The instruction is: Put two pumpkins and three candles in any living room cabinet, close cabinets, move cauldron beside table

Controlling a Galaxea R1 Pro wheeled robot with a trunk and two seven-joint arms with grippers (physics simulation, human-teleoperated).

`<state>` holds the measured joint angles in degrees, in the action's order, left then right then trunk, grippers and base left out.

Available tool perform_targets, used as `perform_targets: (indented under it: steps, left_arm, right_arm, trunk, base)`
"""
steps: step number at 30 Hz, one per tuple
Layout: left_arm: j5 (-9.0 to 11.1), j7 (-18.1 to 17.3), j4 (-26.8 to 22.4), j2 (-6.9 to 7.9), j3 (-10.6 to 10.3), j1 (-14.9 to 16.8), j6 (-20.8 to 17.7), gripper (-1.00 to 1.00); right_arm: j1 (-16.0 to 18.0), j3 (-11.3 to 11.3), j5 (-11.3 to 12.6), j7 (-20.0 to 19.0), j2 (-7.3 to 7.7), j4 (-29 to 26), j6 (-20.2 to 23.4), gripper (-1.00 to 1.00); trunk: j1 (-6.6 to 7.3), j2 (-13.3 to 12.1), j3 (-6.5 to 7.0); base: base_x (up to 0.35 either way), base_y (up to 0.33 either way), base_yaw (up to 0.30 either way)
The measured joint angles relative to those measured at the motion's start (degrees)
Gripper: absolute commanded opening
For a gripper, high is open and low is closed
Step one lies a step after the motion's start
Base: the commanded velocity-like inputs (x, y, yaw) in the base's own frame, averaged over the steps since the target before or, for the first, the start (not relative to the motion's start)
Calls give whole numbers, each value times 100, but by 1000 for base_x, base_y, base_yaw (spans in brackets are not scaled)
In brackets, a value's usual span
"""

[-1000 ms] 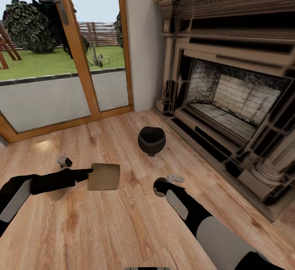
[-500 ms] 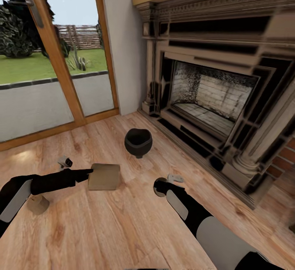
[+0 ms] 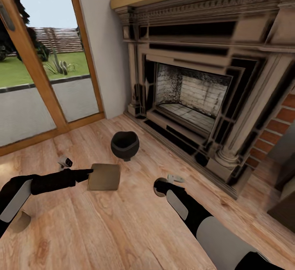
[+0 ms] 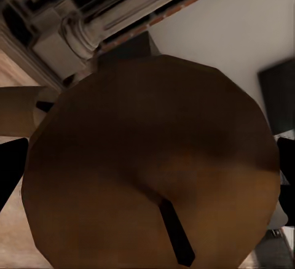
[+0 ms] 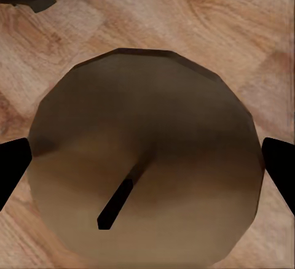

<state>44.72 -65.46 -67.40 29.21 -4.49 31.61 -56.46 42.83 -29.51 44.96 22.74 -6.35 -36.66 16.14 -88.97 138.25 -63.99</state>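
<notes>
At the far left, a glazed door (image 3: 37,77) looks out on grass. Low at the left edge, a third candle (image 3: 18,220) stands on the floor (image 3: 102,229), partly behind the left arm. The left gripper (image 3: 91,175) reaches toward the middle with a beige candle (image 3: 104,176) lying sideways at its tip. In the left wrist view that candle (image 4: 153,171) sits end-on between the two dark fingers (image 4: 9,171), wick toward the camera, so the jaws are pinching it across its round side.

Just beyond, in the middle of the floor, stands the black cauldron (image 3: 124,145), upright, mouth open, well apart from both arms and near the fireplace (image 3: 192,89) hearth. It looks rigid and the heaviest thing here; the rim looks like the soundest hold, since the bulging belly would likely slip.

To the right, the right gripper (image 3: 164,184) points down. The right wrist view shows another candle (image 5: 147,158) end-on between its fingertips (image 5: 12,171), the jaws closed on its sides above bare boards. The candles seem light and stiff, perhaps waxy, so a firm grip across the middle should suit them.

The edge of a dark brown cabinet is visible at the far right.
</notes>
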Motion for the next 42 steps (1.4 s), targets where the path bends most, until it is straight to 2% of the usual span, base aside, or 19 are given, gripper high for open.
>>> perform_targets:
  steps: [42]
  left_arm:
    - [0,6,0,0,0,0,0,-100]
  right_arm:
    - [0,-8,0,-9,0,1,0,-100]
  trunk:
    - [0,0,245]
  base:
    - [0,0,-243]
